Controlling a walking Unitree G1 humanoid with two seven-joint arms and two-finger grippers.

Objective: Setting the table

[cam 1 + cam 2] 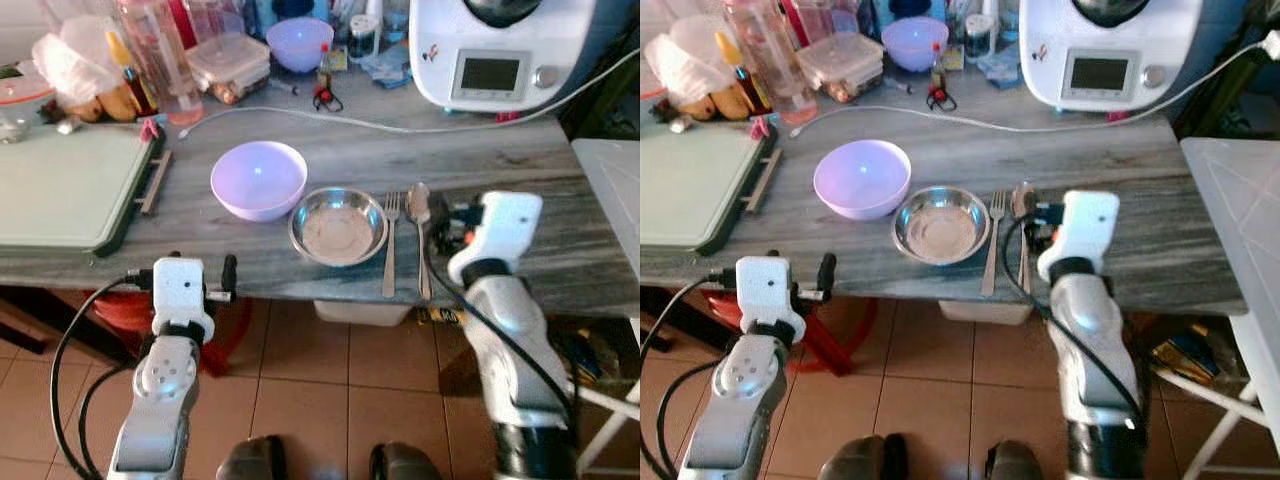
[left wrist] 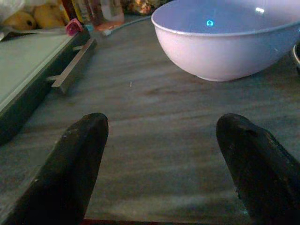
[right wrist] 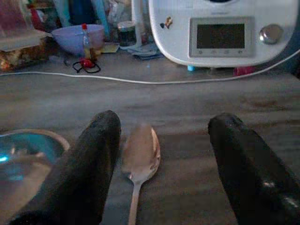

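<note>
Looking down from the head camera, a grey wood-grain table (image 1: 520, 150) carries a pale lilac plastic bowl (image 1: 259, 178) near its front edge, with a shallow round steel dish (image 1: 338, 225) just beside it to the right. A silver metal fork (image 1: 391, 243) and a silver metal spoon (image 1: 420, 230) lie side by side right of the dish, handles pointing toward the front edge. The right gripper (image 1: 446, 226) sits over the table, in from the front edge, just beside the spoon's bowl. The left gripper (image 1: 205, 275) hovers at the front edge, before the lilac bowl. A green flat tray with a dark rim (image 1: 60, 185) lies by the left edge; a white kitchen machine with a small screen (image 1: 490, 50) stands at the back right, a white cable (image 1: 380, 125) trailing across the table.

The other eye shows the same layout, the fork (image 1: 991, 252) between dish and spoon.

From the left wrist, two black fingers (image 2: 70, 168) stand wide apart and hold nothing, the lilac bowl (image 2: 225, 42) beyond them and the tray edge (image 2: 28, 89) alongside.

From the right wrist, the black fingers (image 3: 89, 168) are spread wide and empty; the spoon (image 3: 139, 157) lies on the table between them, close to one finger, and the steel dish (image 3: 28, 154) is partly hidden behind that finger
</note>
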